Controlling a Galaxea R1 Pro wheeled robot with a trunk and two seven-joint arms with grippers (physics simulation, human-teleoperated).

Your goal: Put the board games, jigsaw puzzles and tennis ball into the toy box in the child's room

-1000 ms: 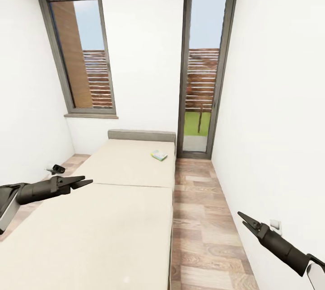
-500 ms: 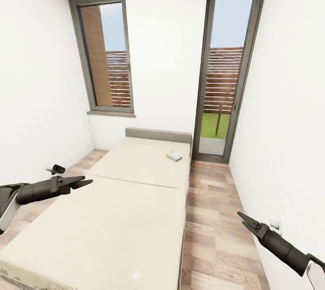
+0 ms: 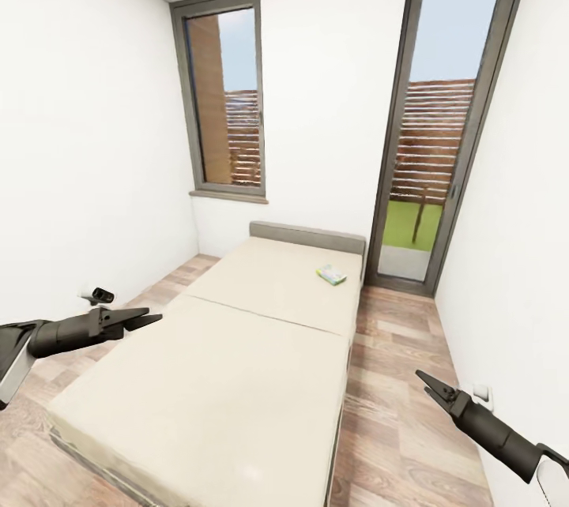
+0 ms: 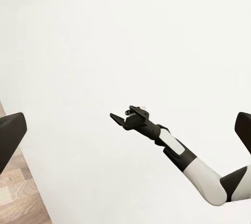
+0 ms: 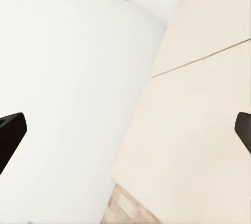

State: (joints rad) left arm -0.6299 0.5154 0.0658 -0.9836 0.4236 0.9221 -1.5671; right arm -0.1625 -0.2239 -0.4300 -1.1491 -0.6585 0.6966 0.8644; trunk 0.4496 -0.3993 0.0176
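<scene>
Cream mattress of the bed (image 3: 237, 349) runs away from the robot in the head view toward a grey headboard (image 3: 308, 236), and one board game (image 3: 331, 276) lies flat near that far end, close to the bed's right edge, well apart from both arms. The box is small here; its long axis seems to run diagonally across the mattress, one short end pointing toward the headboard's left, though its print is too small to read. The left gripper (image 3: 150, 320) hangs over the bed's near left side with its fingers wide open and empty; the right gripper (image 3: 423, 377) hangs over the wood floor (image 3: 395, 412), fingers also wide open. This looks like the approach to the bed, so next the base must roll nearer before either arm can reach. In the left wrist view the right gripper (image 4: 121, 118) shows before a white wall. In the right wrist view the mattress seam crosses the bed (image 5: 204, 124).
</scene>
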